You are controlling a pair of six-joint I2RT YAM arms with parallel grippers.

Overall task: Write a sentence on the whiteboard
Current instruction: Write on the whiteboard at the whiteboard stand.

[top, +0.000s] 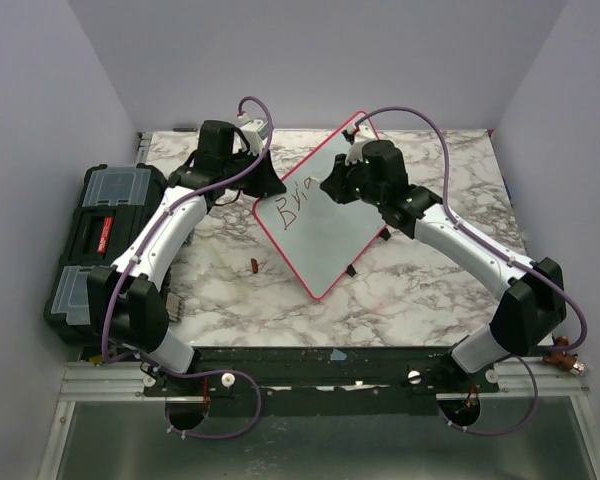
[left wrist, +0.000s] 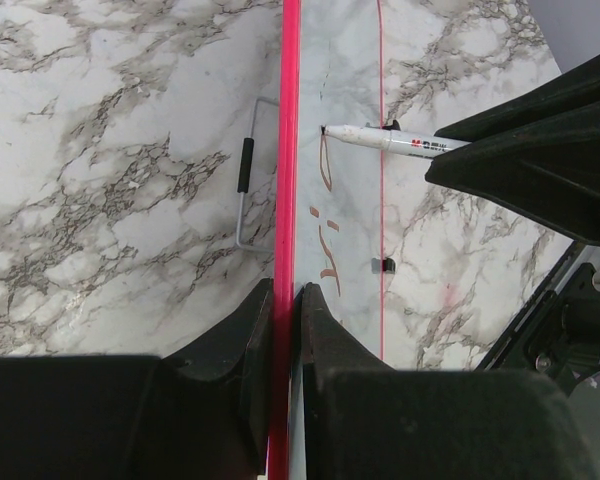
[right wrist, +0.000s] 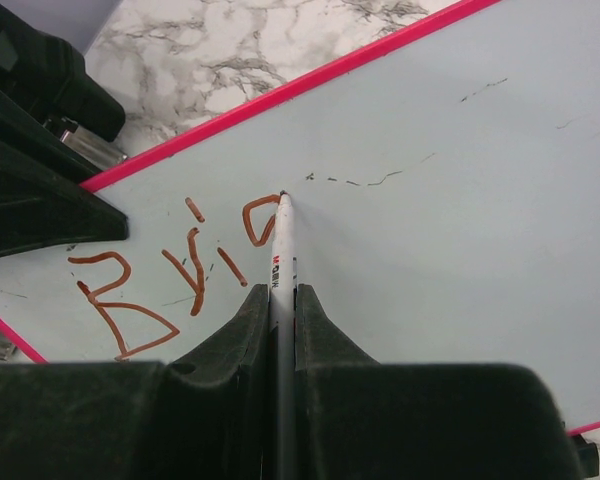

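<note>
A pale whiteboard [top: 320, 235] with a thin pink frame was held up cornerwise mid-way across the marble table [top: 430, 290], its edge pinched by the left gripper [left wrist: 285, 295], while the right gripper [right wrist: 280, 295] clamped a white marker [right wrist: 282, 240] touching reddish-brown lettering [right wrist: 170, 265], seemingly "Bri" plus a half-drawn round letter.

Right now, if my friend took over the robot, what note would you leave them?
Left gripper: shut on the pink frame of the whiteboard, steadying it.
Right gripper: shut on the marker, tip touching the board.
The whiteboard is held up cornerwise over the marble table.
Done: the sentence reads "Bri", plus a half-drawn round letter.
To do: finish that letter and write the remaining words.
</note>
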